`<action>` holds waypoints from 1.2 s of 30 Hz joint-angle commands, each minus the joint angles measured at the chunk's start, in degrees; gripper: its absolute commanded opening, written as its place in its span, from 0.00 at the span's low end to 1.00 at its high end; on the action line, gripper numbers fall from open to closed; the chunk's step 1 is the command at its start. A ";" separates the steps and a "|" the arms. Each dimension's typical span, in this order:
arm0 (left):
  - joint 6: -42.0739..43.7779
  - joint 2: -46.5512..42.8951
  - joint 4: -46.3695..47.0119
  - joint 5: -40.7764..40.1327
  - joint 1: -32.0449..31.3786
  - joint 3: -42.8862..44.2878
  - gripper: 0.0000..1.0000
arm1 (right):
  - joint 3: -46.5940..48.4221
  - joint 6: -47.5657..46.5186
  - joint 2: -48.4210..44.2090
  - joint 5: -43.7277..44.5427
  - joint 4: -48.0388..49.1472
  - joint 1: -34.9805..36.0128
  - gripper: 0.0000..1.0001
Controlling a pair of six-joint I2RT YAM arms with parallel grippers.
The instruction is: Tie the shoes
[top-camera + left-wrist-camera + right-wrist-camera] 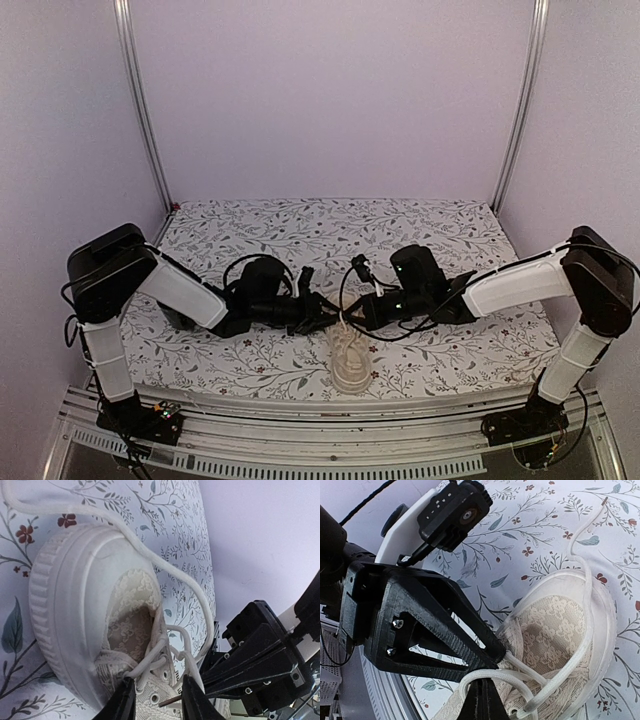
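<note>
While the right gripper (482,687) sits pinched shut at the sneaker (555,625), the left gripper (157,687) — narrowly parted — must straddle one lace (165,567) squarely.

Not a word to read from where I'm standing: no brand or number on the shoe (75,605), and the cloth (400,225) (all leaves and blossoms) carries no lettering.

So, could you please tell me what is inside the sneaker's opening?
Patterned, lace-like cream lining shows inside the sneaker; no object appears there. The deeper end is hidden under the laced upper.
</note>
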 commanded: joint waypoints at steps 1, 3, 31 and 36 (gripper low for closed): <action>-1.29 -2.33 7.68 3.52 -2.13 -0.15 0.32 | -0.25 0.94 2.05 -1.74 3.77 0.61 0.02; -1.55 -2.41 7.98 3.56 -2.22 -0.25 0.31 | -0.20 1.00 2.64 -1.91 3.84 0.61 0.02; -9.62 -5.40 18.51 0.13 -2.67 -6.60 0.24 | -1.37 2.83 3.97 -0.51 8.22 1.30 0.02; -11.05 -5.73 20.72 -1.11 -2.96 -7.54 0.23 | -1.96 3.39 4.43 -1.02 8.89 1.29 0.02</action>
